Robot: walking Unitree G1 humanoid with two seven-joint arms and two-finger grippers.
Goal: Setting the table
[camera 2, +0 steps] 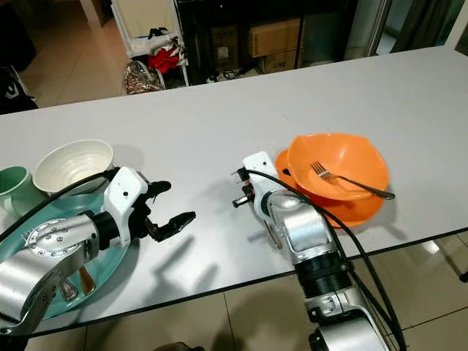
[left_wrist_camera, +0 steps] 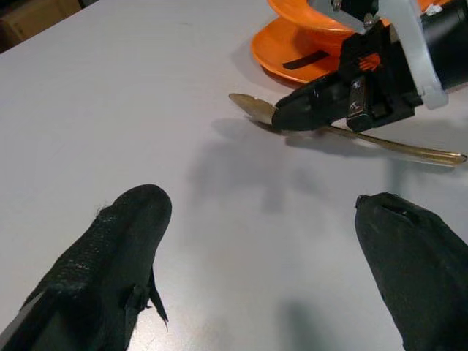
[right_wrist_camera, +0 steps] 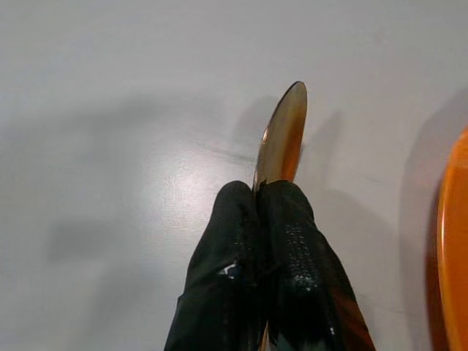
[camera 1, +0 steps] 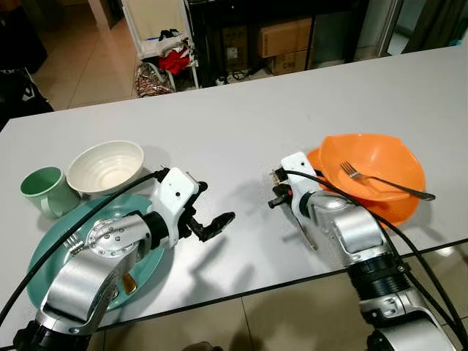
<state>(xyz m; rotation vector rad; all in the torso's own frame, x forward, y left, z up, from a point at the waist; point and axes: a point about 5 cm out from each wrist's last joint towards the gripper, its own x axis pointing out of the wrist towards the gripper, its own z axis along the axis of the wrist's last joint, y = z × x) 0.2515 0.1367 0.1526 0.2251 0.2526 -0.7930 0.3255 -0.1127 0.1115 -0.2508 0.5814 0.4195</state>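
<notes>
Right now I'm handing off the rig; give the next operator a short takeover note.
Right claw: shut on the gold spoon, low over the grey table, beside the orange plate.
Left claw: open, empty, above the table near the teal plate.
Done: orange bowl on the orange plate, fork in it.
Left: place the spoon; set out the white bowl and green mug.

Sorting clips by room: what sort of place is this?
Likely a home dining area: a white table set with an orange bowl holding a fork, a white bowl and a green mug.
</notes>
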